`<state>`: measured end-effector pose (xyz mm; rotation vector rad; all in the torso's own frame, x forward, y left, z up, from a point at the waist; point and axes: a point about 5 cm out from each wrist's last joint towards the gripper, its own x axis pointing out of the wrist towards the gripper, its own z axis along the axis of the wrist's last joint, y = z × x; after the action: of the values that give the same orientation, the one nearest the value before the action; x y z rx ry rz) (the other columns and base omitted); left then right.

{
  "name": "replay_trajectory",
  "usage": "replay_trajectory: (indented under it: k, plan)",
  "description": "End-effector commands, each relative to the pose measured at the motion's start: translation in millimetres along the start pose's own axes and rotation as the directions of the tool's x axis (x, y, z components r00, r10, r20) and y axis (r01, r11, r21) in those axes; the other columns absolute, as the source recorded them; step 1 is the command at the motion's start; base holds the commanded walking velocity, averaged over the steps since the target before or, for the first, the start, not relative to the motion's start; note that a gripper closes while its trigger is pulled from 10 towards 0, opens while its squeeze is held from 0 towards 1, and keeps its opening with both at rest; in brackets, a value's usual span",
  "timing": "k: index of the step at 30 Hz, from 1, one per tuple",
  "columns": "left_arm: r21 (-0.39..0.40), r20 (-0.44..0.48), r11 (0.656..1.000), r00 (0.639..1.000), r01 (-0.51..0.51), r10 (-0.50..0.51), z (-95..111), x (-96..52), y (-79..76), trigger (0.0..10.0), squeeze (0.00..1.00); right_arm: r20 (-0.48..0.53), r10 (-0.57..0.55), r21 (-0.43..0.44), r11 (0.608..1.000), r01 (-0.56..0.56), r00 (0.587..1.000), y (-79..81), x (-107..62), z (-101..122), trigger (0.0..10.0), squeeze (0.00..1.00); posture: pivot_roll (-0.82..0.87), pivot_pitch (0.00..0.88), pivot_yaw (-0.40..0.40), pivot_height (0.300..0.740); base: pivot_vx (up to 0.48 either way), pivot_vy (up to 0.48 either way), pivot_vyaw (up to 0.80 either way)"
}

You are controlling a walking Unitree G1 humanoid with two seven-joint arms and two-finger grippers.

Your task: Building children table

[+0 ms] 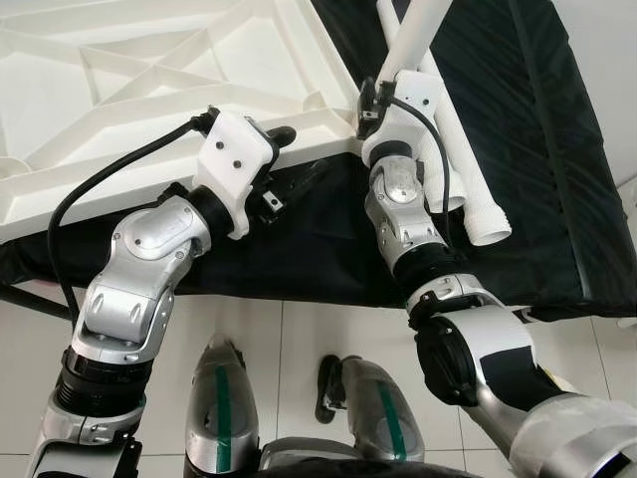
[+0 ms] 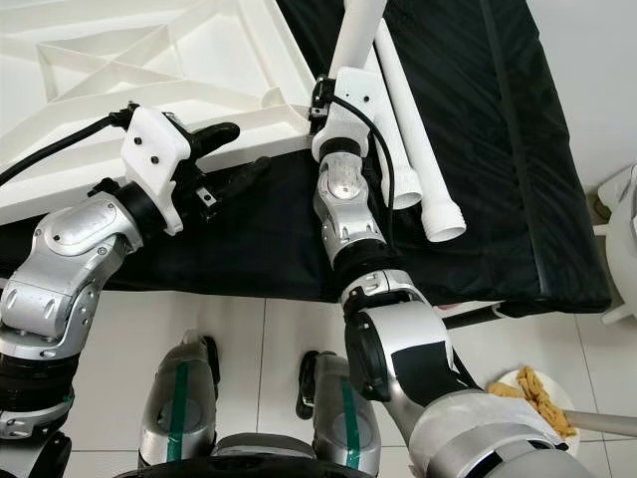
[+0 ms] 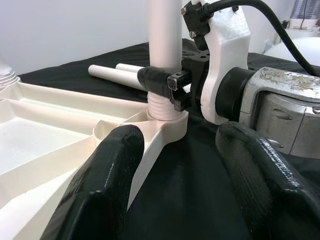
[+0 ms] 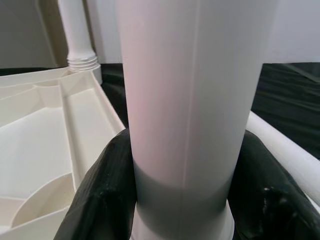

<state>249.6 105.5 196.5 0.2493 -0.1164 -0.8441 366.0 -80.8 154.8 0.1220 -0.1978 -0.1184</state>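
The white table top (image 1: 149, 80) lies upside down on a black cloth, ribs facing up. A white table leg (image 1: 418, 35) stands upright in the corner socket (image 3: 165, 117) nearest me. My right gripper (image 4: 185, 200) is shut on this leg just above its threaded end, one black finger (image 4: 102, 190) on each side. My left gripper (image 1: 299, 157) is open, its fingers (image 3: 100, 185) spread either side of the table top's rim, just left of that corner. Another leg (image 4: 75, 30) stands upright in a farther corner.
Two spare white legs (image 2: 428, 169) lie side by side on the black cloth (image 2: 518, 149) right of the held leg. Below the cloth's front edge is white tiled floor, with a plate of food (image 2: 532, 393) at the right and my own legs (image 1: 219, 408) beneath.
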Motion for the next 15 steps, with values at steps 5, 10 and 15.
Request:
replay_trajectory:
  k: [5, 10, 15]
  plan:
    - [-0.007, 0.006, 1.0, 1.0, -0.01, 0.01, 2.3, -0.9, -2.9, 10.0, 0.0, -0.043, -0.135, -0.014, 0.991, 0.135, 0.99, -13.4, -5.1, -10.9, 10.0, 0.0, 0.16, 0.108, -0.101, 0.74, 0.0, 0.0, 0.0]
    - [-0.008, 0.007, 1.0, 1.0, -0.011, 0.011, 2.5, -0.6, -2.9, 10.0, 0.0, -0.052, -0.131, -0.009, 0.991, 0.13, 0.99, -12.0, -5.6, -11.6, 10.0, 0.0, 0.16, 0.109, -0.101, 0.74, 0.0, 0.0, 0.0]
    - [-0.008, 0.008, 1.0, 1.0, -0.012, 0.012, 2.4, -0.2, -2.5, 10.0, 0.0, -0.051, -0.093, -0.01, 0.996, 0.093, 0.994, -8.8, -5.7, -11.7, 10.0, 0.0, 0.15, 0.107, -0.102, 0.74, 0.0, 0.0, 0.0]
